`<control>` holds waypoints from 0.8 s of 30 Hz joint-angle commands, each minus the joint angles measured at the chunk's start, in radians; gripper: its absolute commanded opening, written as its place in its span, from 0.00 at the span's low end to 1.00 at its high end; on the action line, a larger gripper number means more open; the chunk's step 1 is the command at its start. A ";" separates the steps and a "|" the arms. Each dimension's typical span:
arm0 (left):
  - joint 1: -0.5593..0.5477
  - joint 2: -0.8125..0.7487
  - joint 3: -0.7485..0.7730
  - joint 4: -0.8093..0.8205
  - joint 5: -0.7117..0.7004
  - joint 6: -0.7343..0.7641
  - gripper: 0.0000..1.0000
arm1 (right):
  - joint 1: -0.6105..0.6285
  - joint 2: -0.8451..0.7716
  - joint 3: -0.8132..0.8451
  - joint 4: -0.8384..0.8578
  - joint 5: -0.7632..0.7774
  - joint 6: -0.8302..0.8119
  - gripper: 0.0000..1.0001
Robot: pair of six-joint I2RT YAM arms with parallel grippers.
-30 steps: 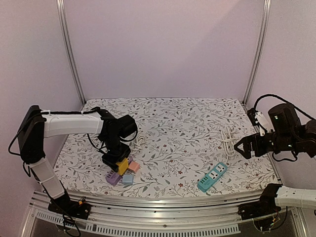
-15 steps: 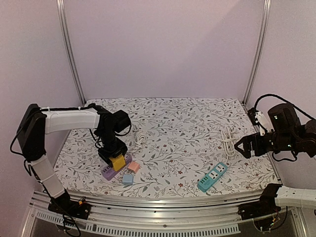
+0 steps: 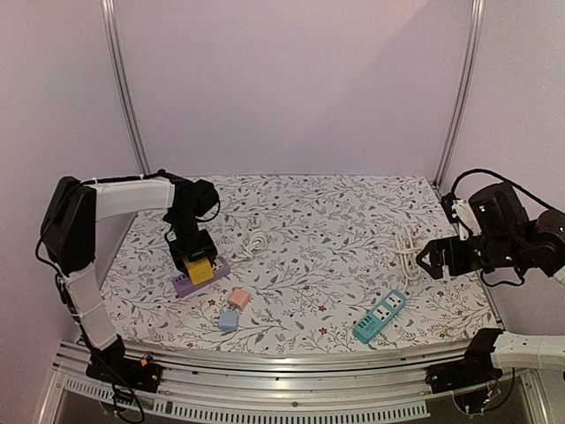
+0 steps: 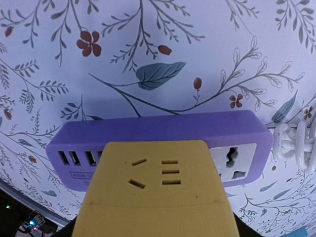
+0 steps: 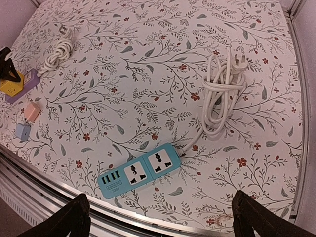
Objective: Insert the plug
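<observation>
My left gripper (image 3: 196,261) is shut on a yellow plug block (image 3: 199,270), which sits on top of the purple power strip (image 3: 203,281) at the left of the table. In the left wrist view the yellow plug (image 4: 155,190) covers the strip's middle; the purple strip (image 4: 163,129) shows USB slots at its left and a free white socket (image 4: 236,163) at its right. My fingers are at the sides of the block. My right gripper (image 3: 433,261) is open and empty above the table's right side, to the right of a teal power strip (image 5: 140,173).
A pink cube (image 3: 238,299) and a blue cube (image 3: 229,320) lie near the front edge. The teal strip (image 3: 380,316) trails a white coiled cord (image 3: 408,247). Another white cord coil (image 3: 254,243) lies right of the purple strip. Frame posts stand at the back corners.
My left gripper moved left and toward the back with the yellow plug; the purple strip moved with it, away from the pink and blue cubes. My right gripper stayed nearly still.
</observation>
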 commanded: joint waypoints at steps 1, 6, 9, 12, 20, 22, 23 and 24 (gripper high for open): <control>0.015 0.127 -0.094 0.175 -0.044 0.110 0.00 | 0.003 0.020 0.022 -0.001 0.036 0.046 0.99; 0.019 0.161 -0.094 0.183 -0.050 0.199 0.03 | 0.003 0.031 0.027 -0.017 0.047 0.066 0.99; 0.026 0.150 -0.128 0.247 -0.012 0.235 0.10 | 0.003 0.035 0.036 -0.027 0.053 0.070 0.99; 0.032 0.132 -0.182 0.309 0.045 0.244 0.23 | 0.002 0.045 0.045 -0.033 0.058 0.072 0.99; 0.034 0.093 -0.140 0.284 0.033 0.308 0.67 | 0.003 0.074 0.072 -0.044 0.073 0.062 0.99; 0.039 0.076 -0.124 0.272 0.024 0.318 0.78 | 0.002 0.073 0.074 -0.046 0.081 0.055 0.99; 0.043 0.070 -0.117 0.270 0.027 0.324 0.83 | 0.002 0.073 0.074 -0.048 0.086 0.054 0.99; 0.047 0.066 -0.111 0.266 0.030 0.329 0.87 | 0.003 0.073 0.074 -0.050 0.088 0.051 0.99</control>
